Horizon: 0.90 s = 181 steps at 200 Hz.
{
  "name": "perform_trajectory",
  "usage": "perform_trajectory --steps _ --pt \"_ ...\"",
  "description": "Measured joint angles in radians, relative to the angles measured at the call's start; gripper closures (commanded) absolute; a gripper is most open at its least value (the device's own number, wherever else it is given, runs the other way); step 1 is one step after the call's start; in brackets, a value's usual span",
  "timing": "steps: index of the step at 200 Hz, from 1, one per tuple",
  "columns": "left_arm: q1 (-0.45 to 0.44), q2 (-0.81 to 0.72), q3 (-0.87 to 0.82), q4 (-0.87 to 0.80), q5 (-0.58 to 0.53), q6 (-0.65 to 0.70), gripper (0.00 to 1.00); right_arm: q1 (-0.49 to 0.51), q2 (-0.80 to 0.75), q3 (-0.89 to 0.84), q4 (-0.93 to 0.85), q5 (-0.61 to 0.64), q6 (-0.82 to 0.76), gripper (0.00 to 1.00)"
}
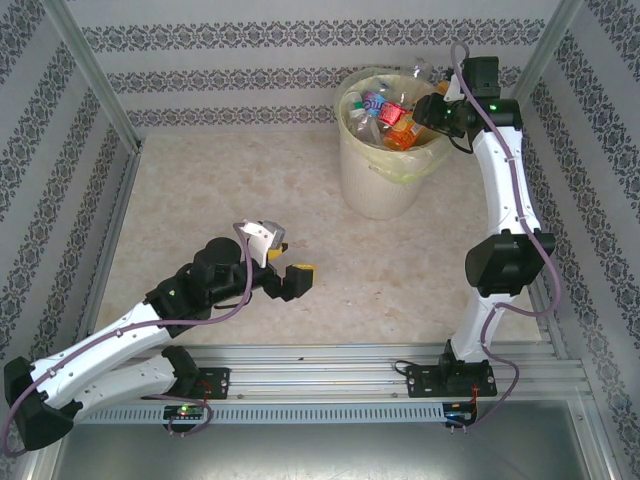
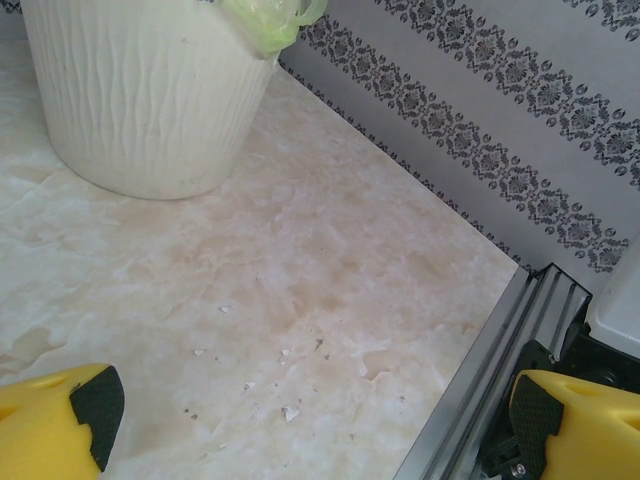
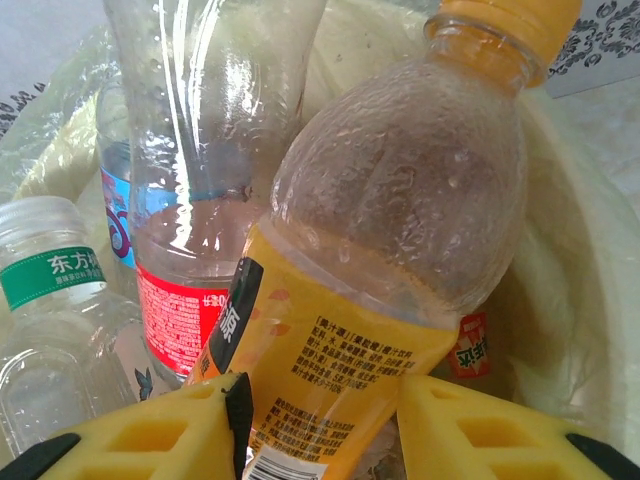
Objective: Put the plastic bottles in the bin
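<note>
The bin (image 1: pixel 385 185), a cream bucket with a pale green liner, stands at the back right and holds several plastic bottles (image 1: pixel 378 108). My right gripper (image 1: pixel 420 122) reaches into its mouth. In the right wrist view the right gripper (image 3: pixel 320 420) has its yellow fingers part open over an orange-labelled, orange-capped bottle (image 3: pixel 390 230) that lies tilted inside the bin. Beside it are a clear red-labelled bottle (image 3: pixel 200 150) and a green-labelled one (image 3: pixel 50 270). My left gripper (image 1: pixel 285 258) hovers open over bare table in front of the bin (image 2: pixel 150 100), with nothing between its fingers (image 2: pixel 100 410).
Patterned walls enclose the table on three sides. An aluminium rail (image 2: pixel 500 350) runs along the front edge, near the right arm's base. The marble-look tabletop (image 1: pixel 220 190) stretches left of and in front of the bin.
</note>
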Motion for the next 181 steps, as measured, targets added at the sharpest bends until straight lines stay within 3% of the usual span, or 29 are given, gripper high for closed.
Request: perform_trajectory --steps 26,97,123,146,181 --pt "0.000 -0.007 0.000 -0.001 0.000 -0.004 0.00 0.005 0.000 0.000 0.001 0.011 -0.001 0.55" --pt "0.000 -0.026 0.000 -0.022 -0.016 0.001 0.00 0.006 -0.048 0.010 -0.002 0.008 -0.003 0.40" --pt "0.000 -0.026 0.004 -0.033 -0.046 0.008 0.00 0.006 -0.161 -0.056 0.019 0.006 -0.009 0.29" --pt "0.000 -0.026 0.011 -0.033 -0.066 0.008 0.00 0.006 -0.294 -0.151 0.064 -0.008 -0.013 0.03" --pt "-0.003 -0.026 0.042 -0.039 -0.103 0.024 0.00 0.006 -0.493 -0.338 0.164 -0.024 -0.027 0.02"
